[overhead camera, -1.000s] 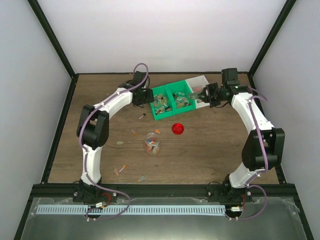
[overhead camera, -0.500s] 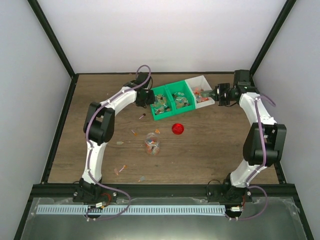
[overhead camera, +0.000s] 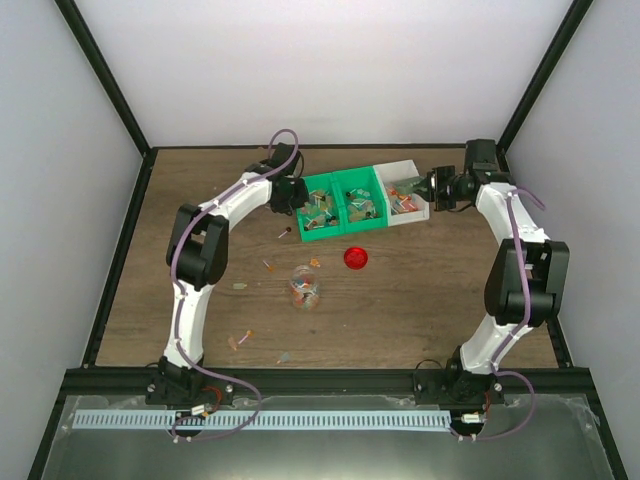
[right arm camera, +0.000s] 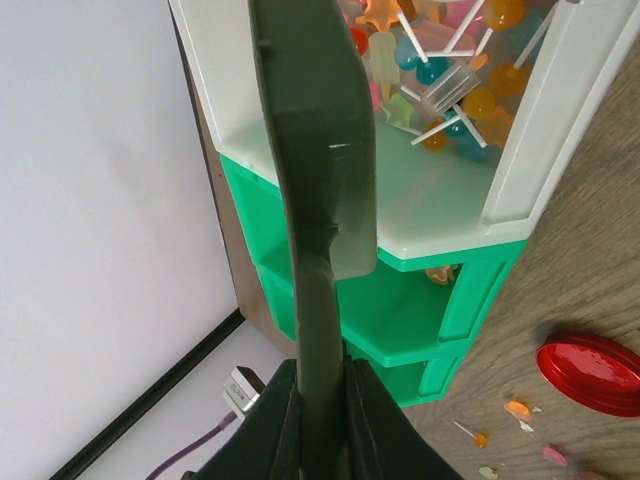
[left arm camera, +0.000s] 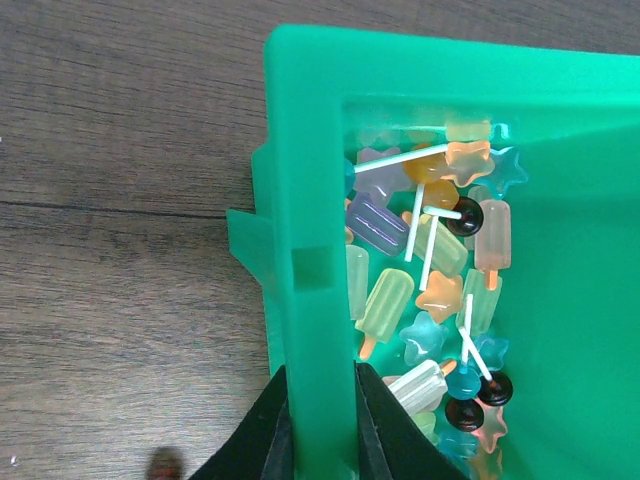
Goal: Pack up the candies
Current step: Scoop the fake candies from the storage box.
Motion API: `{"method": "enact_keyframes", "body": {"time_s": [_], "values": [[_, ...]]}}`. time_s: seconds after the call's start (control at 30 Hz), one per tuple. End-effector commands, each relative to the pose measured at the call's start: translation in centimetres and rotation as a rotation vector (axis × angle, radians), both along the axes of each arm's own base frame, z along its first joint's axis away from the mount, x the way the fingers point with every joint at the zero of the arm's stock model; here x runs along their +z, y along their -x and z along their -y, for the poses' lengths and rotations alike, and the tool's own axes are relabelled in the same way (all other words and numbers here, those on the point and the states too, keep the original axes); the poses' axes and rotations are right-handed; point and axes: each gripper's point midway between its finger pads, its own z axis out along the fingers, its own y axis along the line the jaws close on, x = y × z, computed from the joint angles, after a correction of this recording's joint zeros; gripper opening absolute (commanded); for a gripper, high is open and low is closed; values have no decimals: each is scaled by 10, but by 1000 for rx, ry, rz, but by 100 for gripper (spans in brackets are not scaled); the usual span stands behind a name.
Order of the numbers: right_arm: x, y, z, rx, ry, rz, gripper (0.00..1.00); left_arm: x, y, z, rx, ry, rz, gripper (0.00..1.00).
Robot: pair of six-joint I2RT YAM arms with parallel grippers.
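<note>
The candies [left arm camera: 430, 270] are small coloured sweets on sticks, heaped in a green bin [left arm camera: 305, 150]. My left gripper [left arm camera: 322, 400] is shut on that bin's left wall. More candies [right arm camera: 450, 80] fill the white bin [right arm camera: 440, 205] at the right end of the row. My right gripper [right arm camera: 320, 375] is shut on the handle of a dark green scoop [right arm camera: 310, 130], which reaches over the white bin. From above, the left gripper [overhead camera: 296, 196] and right gripper [overhead camera: 430, 187] flank the bin row. A clear jar [overhead camera: 305, 287] holding some candies stands in the middle of the table.
A round red lid [overhead camera: 356, 258] lies between the bins and the jar. Loose candies [overhead camera: 240, 340] are scattered over the wooden table left of and in front of the jar. Black frame posts and white walls close in the back and sides.
My left jaws have closed onto the green bin's wall. The right arm drew the scoop back to the right, and the bin row turned slightly.
</note>
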Motion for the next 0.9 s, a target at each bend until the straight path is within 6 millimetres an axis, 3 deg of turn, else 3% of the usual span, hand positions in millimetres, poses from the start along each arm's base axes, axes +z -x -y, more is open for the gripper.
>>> {"method": "enact_keyframes", "body": {"time_s": [0.0, 0.33, 0.6, 0.87], "values": [[-15, 21, -1, -6, 11, -137, 1, 1, 1, 3, -30, -33, 5, 13], [-28, 52, -9, 46, 35, -230, 1, 8, -10, 8, 27, -18, 46, 4], [-18, 48, -4, 20, 68, -249, 1, 12, -13, 13, 34, -22, 60, 4], [-56, 55, -6, 111, 92, -498, 1, 7, -12, 18, 40, -9, 28, 4]]}}
